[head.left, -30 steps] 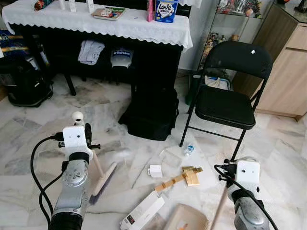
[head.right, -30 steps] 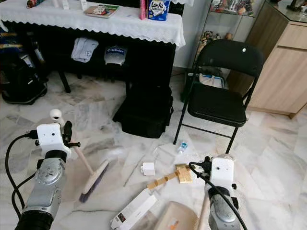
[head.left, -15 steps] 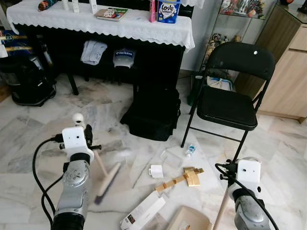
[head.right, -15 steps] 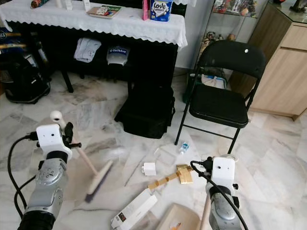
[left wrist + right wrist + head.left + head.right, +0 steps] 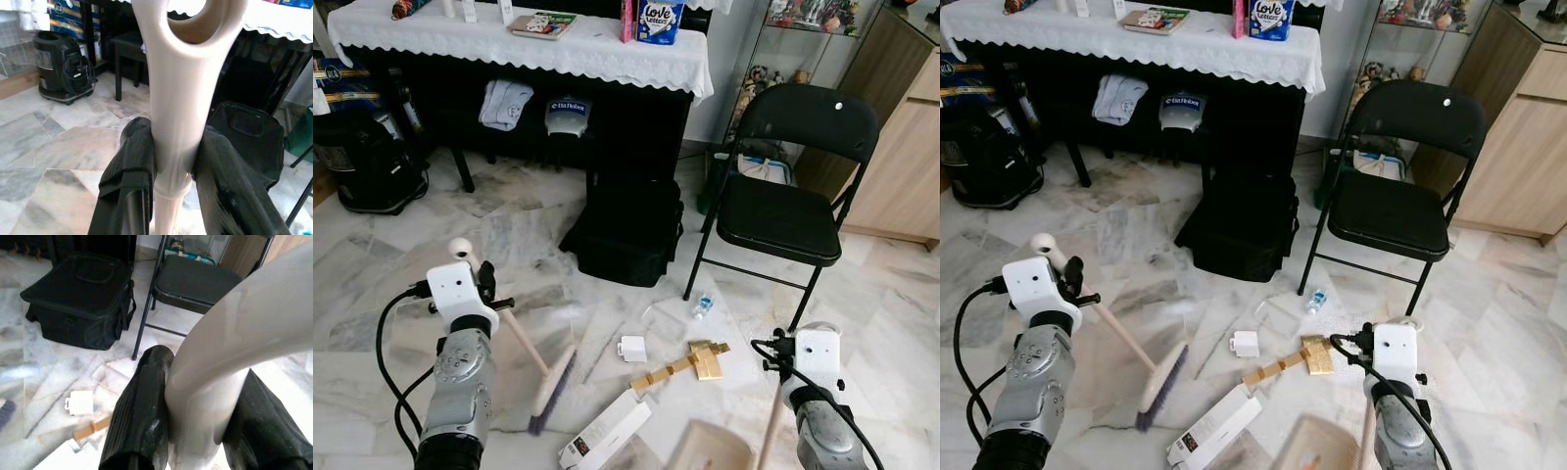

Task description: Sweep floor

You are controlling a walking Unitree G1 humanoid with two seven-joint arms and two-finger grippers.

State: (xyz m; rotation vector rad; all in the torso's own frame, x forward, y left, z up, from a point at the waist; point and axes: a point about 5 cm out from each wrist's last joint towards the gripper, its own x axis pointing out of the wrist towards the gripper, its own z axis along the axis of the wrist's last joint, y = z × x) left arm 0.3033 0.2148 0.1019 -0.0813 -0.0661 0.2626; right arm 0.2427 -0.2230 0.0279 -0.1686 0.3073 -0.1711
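Note:
My left gripper (image 5: 173,161) is shut on the cream handle of a hand brush (image 5: 522,340). The brush head (image 5: 553,385) rests on the marble floor, left of the litter. The litter is a small white box (image 5: 630,349), a wooden piece (image 5: 691,361), a small bottle (image 5: 702,305) and a long white carton (image 5: 604,437). My right gripper (image 5: 195,416) is shut on the pale handle of a tan dustpan (image 5: 710,451), which sits low at the near edge, right of the carton.
A black folding chair (image 5: 781,211) stands at the right, a black bag (image 5: 628,230) in front of a table with a white cloth (image 5: 558,49). A black appliance (image 5: 367,166) sits at the far left. A wooden cabinet (image 5: 901,147) lines the right side.
The brush head has swung right and nearer, towards the white carton. The dustpan has slid slightly down and right in view. The camera has shifted a little.

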